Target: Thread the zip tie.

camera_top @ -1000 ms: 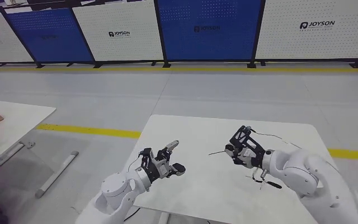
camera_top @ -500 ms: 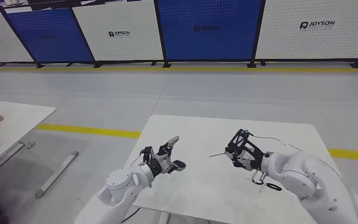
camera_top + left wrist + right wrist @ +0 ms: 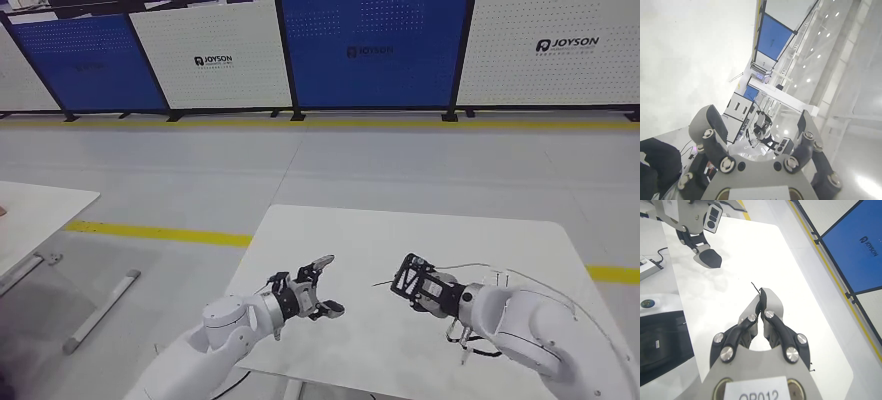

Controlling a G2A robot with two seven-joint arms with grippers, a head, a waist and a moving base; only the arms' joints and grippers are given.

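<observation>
Black zip tie (image 3: 755, 287) juts from the clamped right gripper (image 3: 761, 297).

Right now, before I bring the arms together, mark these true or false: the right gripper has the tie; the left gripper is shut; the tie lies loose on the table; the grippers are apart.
1. The right gripper is shut on the tie. True.
2. The left gripper is shut. False: its fingers are spread, with nothing between them.
3. The tie lies loose on the table. False: it is pinched in the right gripper, with its tip sticking out past the fingertips.
4. The grippers are apart. True: bare table shows between them in the top view.
</observation>
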